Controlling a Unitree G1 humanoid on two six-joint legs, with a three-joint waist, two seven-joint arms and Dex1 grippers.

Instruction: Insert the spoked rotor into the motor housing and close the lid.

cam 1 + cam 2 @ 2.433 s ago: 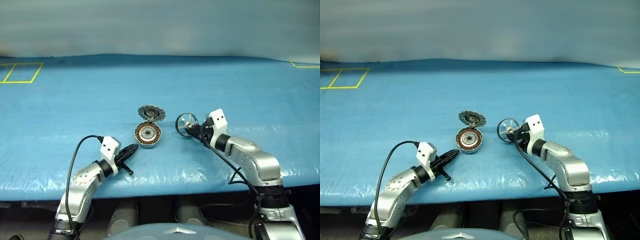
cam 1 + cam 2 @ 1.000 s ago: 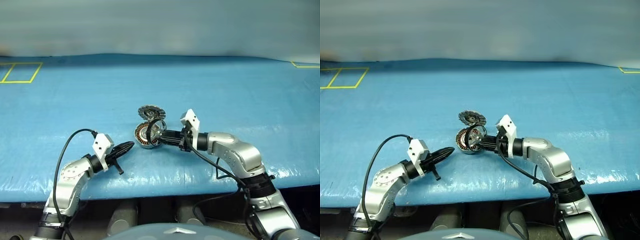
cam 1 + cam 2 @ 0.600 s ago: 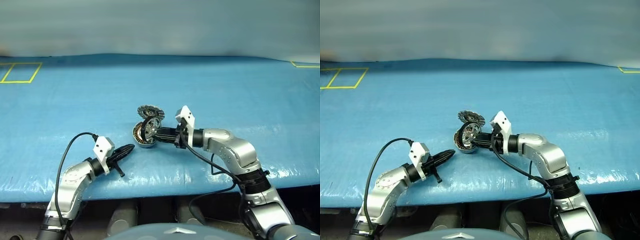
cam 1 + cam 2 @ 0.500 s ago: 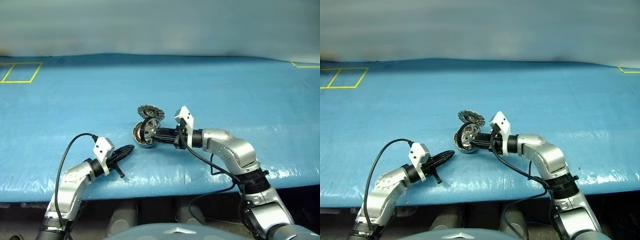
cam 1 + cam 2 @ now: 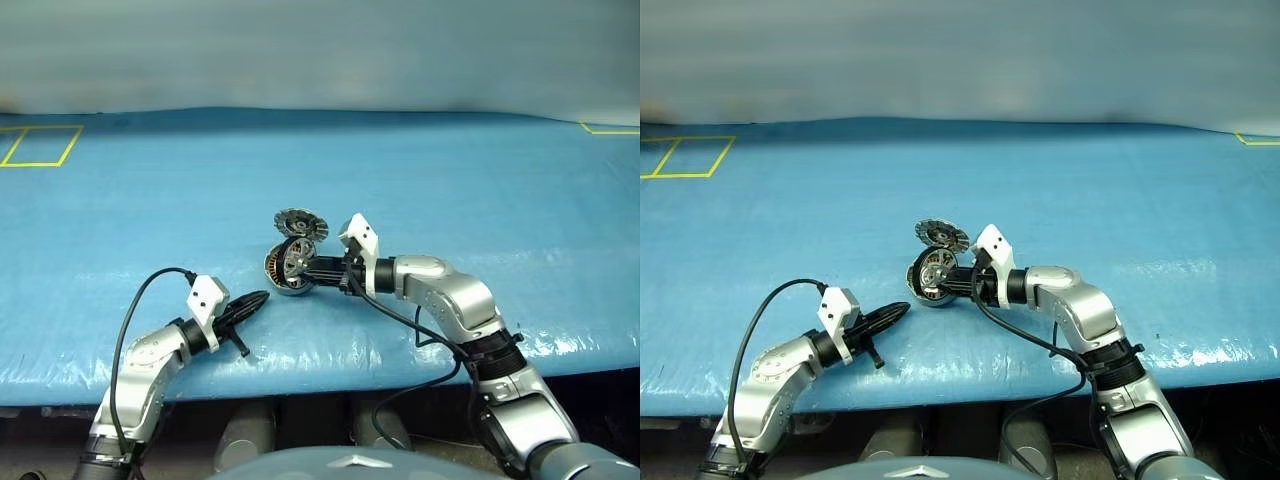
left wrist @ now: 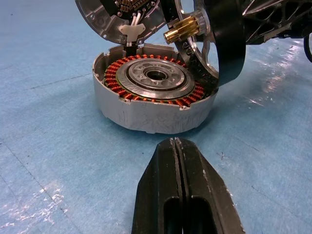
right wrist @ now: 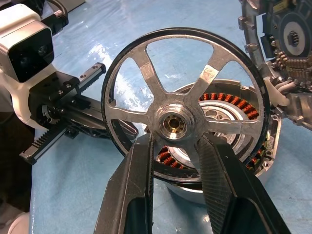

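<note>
The motor housing (image 6: 153, 92) sits on the blue table cover, a grey cup ringed with copper windings. Its lid (image 6: 122, 14) stands open at the far edge, dark inner face showing. My right gripper (image 7: 174, 141) is shut on the hub of the spoked rotor (image 7: 183, 112). It holds the silver wheel on edge just above the housing's right rim (image 5: 291, 258), apart from the windings. A brass pinion (image 6: 185, 30) sticks out of the rotor leftward, over the windings. My left gripper (image 6: 176, 146) is shut on nothing, pointing at the housing from the near left, a short gap away.
The blue cover (image 5: 480, 180) spreads wide around the parts. Yellow tape marks a square (image 5: 40, 145) at the far left and a corner (image 5: 605, 128) at the far right. The table's front edge (image 5: 330, 375) runs beneath both arms.
My right gripper has carried the rotor leftward, from beside the housing to over its right rim, with the wheel turned up on edge. The left gripper has kept still.
</note>
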